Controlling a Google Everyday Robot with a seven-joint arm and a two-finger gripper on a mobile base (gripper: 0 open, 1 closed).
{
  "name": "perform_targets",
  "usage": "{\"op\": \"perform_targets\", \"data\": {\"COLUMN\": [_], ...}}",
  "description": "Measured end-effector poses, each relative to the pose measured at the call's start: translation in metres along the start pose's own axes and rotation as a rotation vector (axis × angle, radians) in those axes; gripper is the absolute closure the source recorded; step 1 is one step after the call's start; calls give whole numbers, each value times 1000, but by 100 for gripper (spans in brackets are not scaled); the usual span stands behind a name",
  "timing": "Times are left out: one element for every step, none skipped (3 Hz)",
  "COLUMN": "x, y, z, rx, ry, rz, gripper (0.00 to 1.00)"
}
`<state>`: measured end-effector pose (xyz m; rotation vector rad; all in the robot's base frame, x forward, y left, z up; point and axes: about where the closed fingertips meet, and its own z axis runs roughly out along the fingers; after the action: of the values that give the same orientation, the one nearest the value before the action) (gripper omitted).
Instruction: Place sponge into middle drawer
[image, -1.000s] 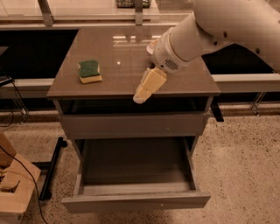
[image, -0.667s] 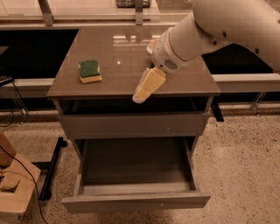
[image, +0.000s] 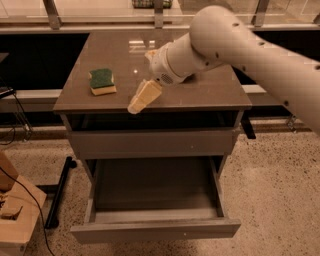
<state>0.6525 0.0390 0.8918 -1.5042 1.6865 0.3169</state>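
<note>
Countertop (image: 205, 92): green-topped sponge (image: 102, 81); hand (image: 136, 105) near.

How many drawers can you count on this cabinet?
2: a closed drawer front under the tabletop, and the open middle drawer below it; lower ones may be hidden. The gripper hangs over the tabletop's front edge.

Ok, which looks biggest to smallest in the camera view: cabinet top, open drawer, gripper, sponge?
1. The cabinet top and middle drawer look alike, and the drawer is nearer, so unranked.
2. The gripper, over the top's front edge.
3. The sponge, much smaller.
</note>
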Motion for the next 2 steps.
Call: {"op": "perform_targets", "data": {"x": [-15, -34], "y": [-17, -25], "z": [48, 95], "rx": [3, -41], "ry": [-57, -111], "rz": [27, 45], "gripper": [0, 0]}}
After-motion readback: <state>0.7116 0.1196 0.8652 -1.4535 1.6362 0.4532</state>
